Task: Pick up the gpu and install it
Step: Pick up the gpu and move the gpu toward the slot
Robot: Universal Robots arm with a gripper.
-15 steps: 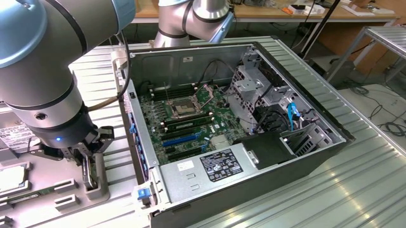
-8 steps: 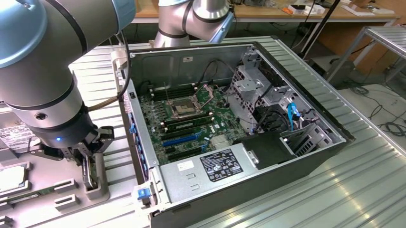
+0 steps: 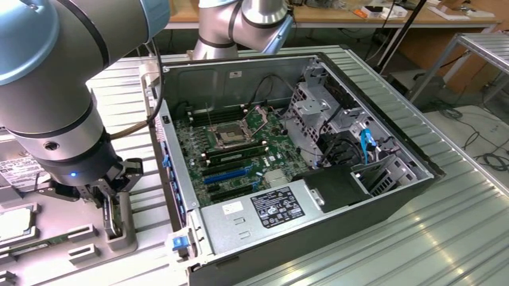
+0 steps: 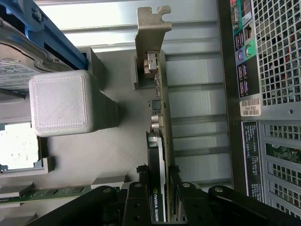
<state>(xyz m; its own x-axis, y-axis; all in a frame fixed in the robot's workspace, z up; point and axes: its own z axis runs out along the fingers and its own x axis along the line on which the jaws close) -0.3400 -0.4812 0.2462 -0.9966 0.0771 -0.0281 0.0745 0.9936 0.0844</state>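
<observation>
The gpu is a thin dark card standing on edge in a grey holder, its silvery end bracket pointing away from the wrist. An NVIDIA label shows on its cooler between the fingers. My gripper reaches down onto it, one black finger pressed against each face, and the card still sits in the holder. In the exterior view my gripper is at the exterior view's left, just outside the open computer case. Inside the case lies the motherboard with blue expansion slots.
A silver hard drive with a white label and a green memory stick lie in the grey parts tray beside the gpu. A white printed block stands close by. The case's rear panel is on the card's other side.
</observation>
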